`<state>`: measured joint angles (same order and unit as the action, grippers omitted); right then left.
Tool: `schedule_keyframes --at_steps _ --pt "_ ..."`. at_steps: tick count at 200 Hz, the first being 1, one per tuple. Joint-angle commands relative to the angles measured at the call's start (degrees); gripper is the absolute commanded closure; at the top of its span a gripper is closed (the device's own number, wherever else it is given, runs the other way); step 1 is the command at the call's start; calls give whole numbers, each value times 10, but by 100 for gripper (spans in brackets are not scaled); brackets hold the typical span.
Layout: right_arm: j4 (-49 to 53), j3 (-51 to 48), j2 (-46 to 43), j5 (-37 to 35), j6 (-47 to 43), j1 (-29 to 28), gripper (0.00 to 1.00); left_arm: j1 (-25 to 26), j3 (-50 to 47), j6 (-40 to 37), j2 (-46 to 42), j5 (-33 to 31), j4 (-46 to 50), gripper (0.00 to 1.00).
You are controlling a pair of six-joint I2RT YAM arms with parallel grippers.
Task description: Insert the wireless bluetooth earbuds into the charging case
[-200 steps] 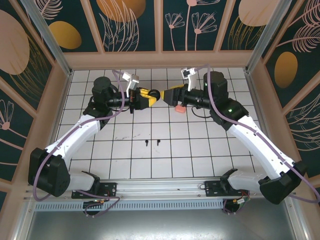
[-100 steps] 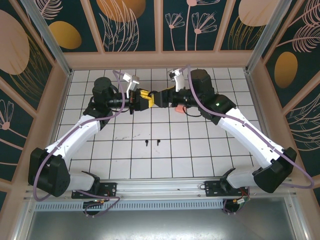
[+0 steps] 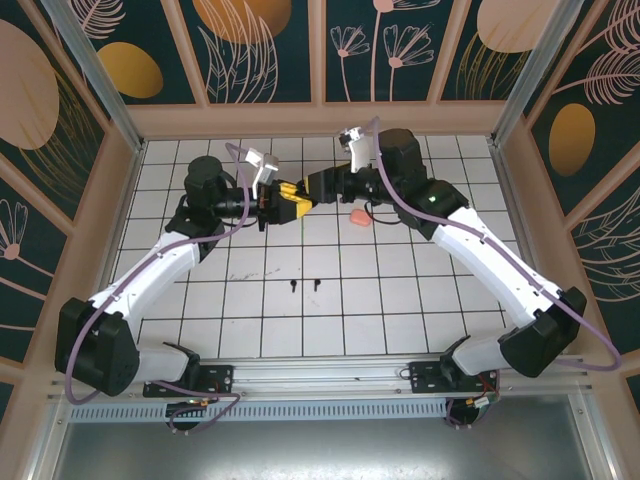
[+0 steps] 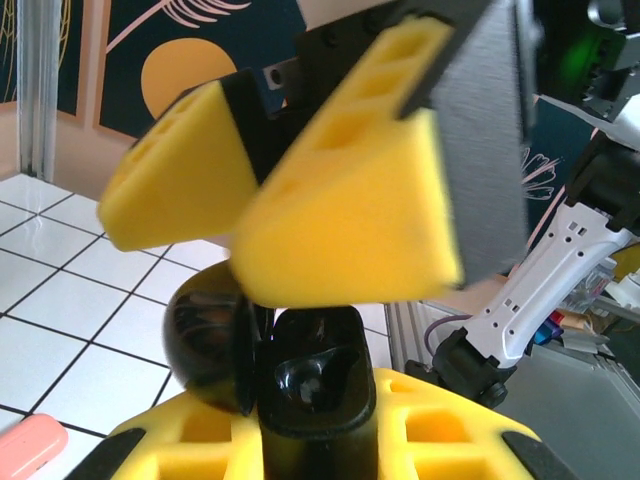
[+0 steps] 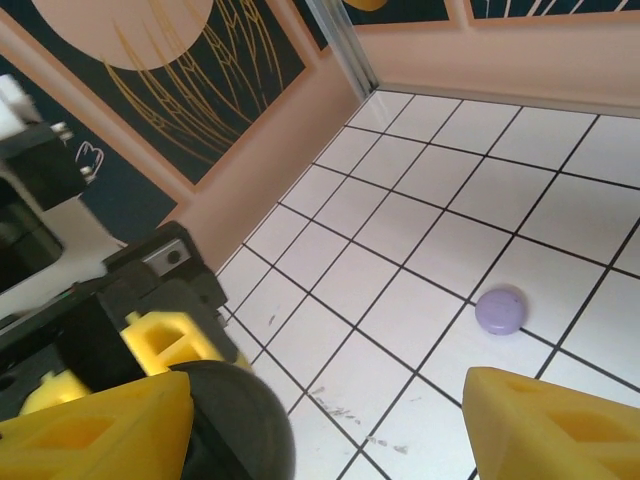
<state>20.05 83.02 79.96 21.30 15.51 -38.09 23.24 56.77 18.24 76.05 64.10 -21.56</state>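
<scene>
You are working over a white bench (image 3: 400, 290) ruled into square tiles by dark lines, with a few scuffs near its middle. Peach-framed wall panels (image 3: 260, 50) in dark teal, with gold discs and pale leaf drawings, close it in on three sides. Your left end effector (image 3: 291, 196) is pinching the black charging case (image 4: 315, 380) between its yellow fingers, clear of the bench. The case's long axis runs along those fingers, its open socket faces back toward the left wrist camera, and its rounded lid (image 4: 205, 345) hangs to one side. Your right end effector (image 3: 316, 185) is spread wide, its fingers (image 5: 545, 425) well apart and its tips just beside the case. Two black earbuds (image 3: 292, 286) lie on the bench well back from both end effectors, toward the arm bases, side by side but not touching. Each reads as a short dark mark, long axis roughly base-to-far-wall; which end is the stem is too small to tell. A salmon-pink piece (image 3: 358, 216) rests on the bench just beside the right end effector, and a lilac disc (image 5: 500, 310) lies on a tile beyond its fingers.
</scene>
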Motion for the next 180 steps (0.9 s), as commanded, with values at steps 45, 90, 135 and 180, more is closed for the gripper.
schedule_keyframes --at_steps 45,90,135,180 --pt "-10 36 -6 -22 34 27 29 4 -24 -31 -34 15 -7 100" --pt "-41 -44 -79 -20 81 47 28 4 -63 -29 -53 -50 -44 100" --pt "-32 -84 -102 19 63 26 29 4 -63 -27 -45 -48 -49 100" --pt "-14 -81 -84 5 39 -34 28 4 -48 -28 -38 -36 -40 100"
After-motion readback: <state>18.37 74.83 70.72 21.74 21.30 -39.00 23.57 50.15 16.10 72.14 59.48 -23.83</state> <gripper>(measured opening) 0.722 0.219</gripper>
